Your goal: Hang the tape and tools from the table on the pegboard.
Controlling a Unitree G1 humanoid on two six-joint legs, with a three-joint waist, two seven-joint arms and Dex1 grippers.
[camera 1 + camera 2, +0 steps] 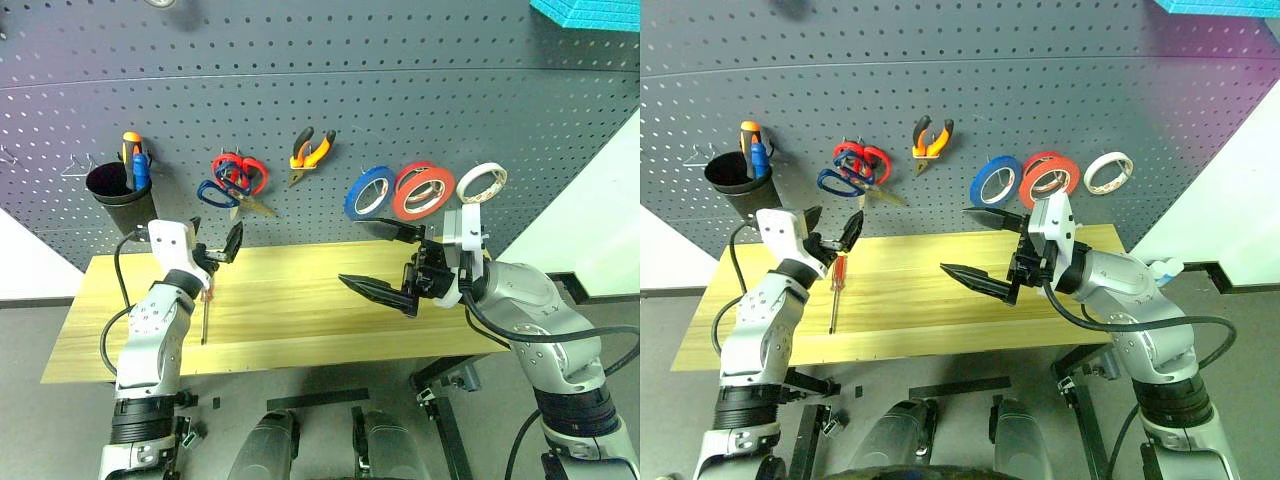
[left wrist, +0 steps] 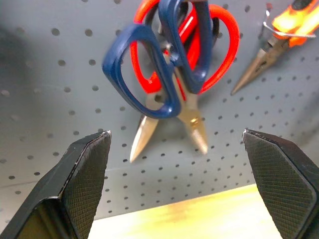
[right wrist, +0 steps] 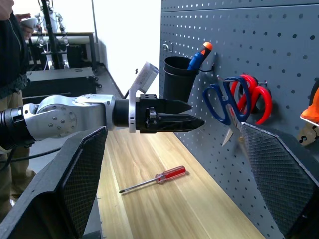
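You're nearly done: tape (image 1: 421, 190), pliers (image 1: 311, 152) and scissors (image 1: 222, 189) already hang on the pegboard (image 1: 400, 90). Only the screwdriver (image 1: 205, 308) is left, lying flat on the table (image 1: 300, 320) w/ red handle toward the board, thin shaft toward you. Left gripper (image 1: 213, 250) is spread, empty, high above the handle. Right gripper (image 1: 392, 262) gapes wide too, holding nothing.

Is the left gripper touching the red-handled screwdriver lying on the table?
Apart. The right wrist view shows the left gripper hanging in the air above the screwdriver, with bare table between them.
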